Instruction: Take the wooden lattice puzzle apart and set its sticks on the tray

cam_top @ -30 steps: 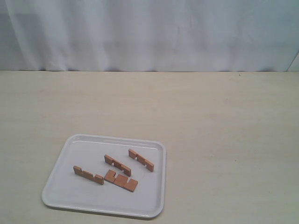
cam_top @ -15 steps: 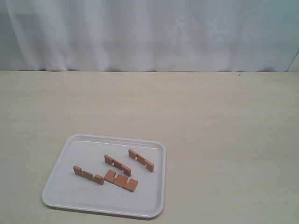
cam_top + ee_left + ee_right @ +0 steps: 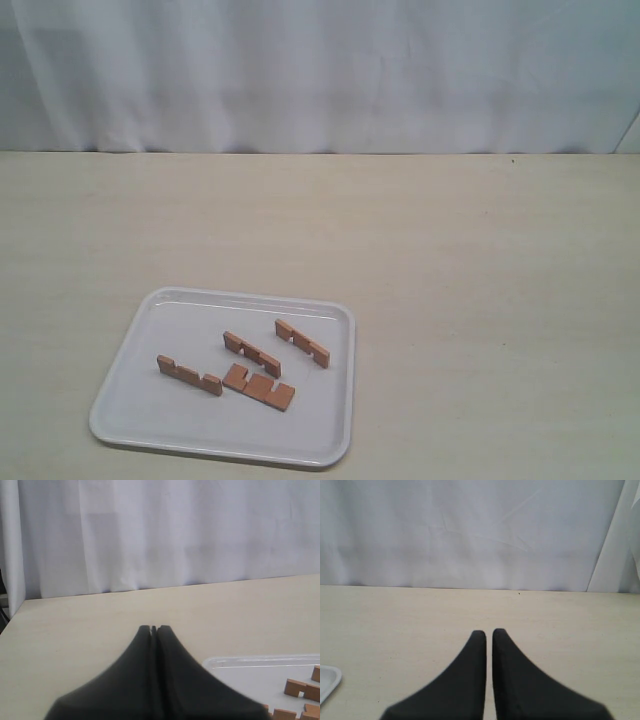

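Observation:
The white tray [image 3: 160,412] lies on the table at the front left of the exterior view. Four reddish-brown notched sticks rest apart on it: one at the left [image 3: 189,376], one in the middle [image 3: 251,353], one at the right [image 3: 302,342], one flat at the front [image 3: 259,388]. No crossed lattice shows anywhere. Neither arm appears in the exterior view. My left gripper [image 3: 153,628] is shut and empty above the table, with the tray [image 3: 260,664] and some sticks [image 3: 301,689] beside it. My right gripper [image 3: 489,632] is shut with a hairline gap, holding nothing.
A white curtain [image 3: 320,70] closes off the back of the beige table [image 3: 480,300]. A corner of the tray [image 3: 327,680] shows at the edge of the right wrist view. Nothing else stands on the table.

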